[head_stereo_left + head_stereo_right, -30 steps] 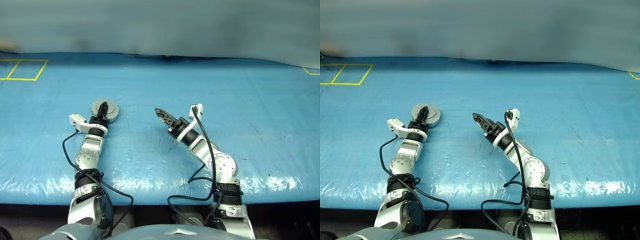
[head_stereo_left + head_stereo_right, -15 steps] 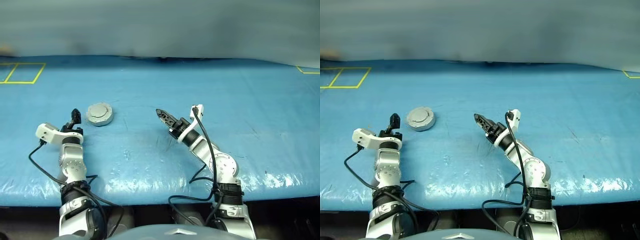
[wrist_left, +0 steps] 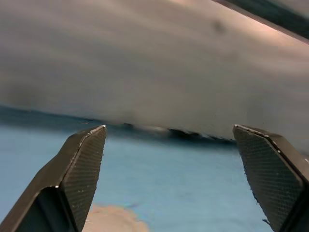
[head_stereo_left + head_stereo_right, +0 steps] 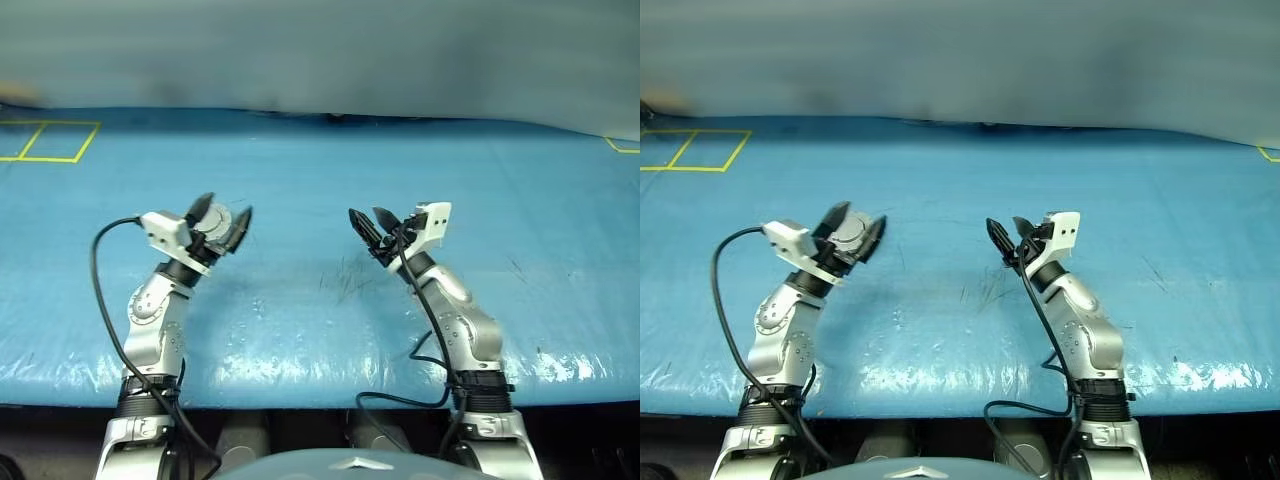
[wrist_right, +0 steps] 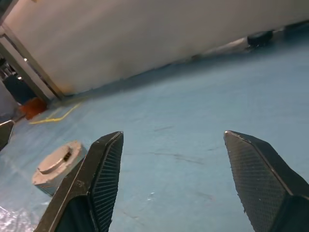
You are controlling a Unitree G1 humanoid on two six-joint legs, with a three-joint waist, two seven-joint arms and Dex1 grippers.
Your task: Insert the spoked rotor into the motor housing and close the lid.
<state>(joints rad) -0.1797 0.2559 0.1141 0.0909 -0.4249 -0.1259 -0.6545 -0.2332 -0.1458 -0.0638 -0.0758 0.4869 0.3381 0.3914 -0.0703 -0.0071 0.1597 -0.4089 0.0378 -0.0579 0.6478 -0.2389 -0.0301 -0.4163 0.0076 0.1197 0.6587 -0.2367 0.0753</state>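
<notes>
Surface: blue plastic-covered desk (image 4: 330, 170) runs the full width, its near edge shiny and wrinkled, a pale wall along the far edge.
Markings: yellow tape square (image 4: 50, 140) at the far left, a scrap of yellow tape at the far right edge.
Lid: grey round unit (image 5: 57, 164) lies flat on the desk left of centre. In the head views it sits just behind the left gripper's fingers, partly hidden by them. From these views I cannot tell whether housing and rotor are under it.
Left gripper: (image 4: 222, 221) spread wide, holding nothing, raised off the desk, tips pointing far and a little right, framing the lid.
Right gripper: (image 4: 372, 225) also spread, empty, raised near centre, tips pointing far and left.
Change, left: a second ago this gripper was down on the lid with fingers close together; half a second ago it had swung out to the left, clear of the lid; now it is back in front of it, higher and wide apart.
Change, right: the arm has moved right and the wrist has rolled, so both fingers now show side by side.
Change, lid: same spot as half a second ago.
Open room: bare blue desk between the two grippers, to the right of the right arm, and across the whole far half.
Edges: lid is well in from every edge.
</notes>
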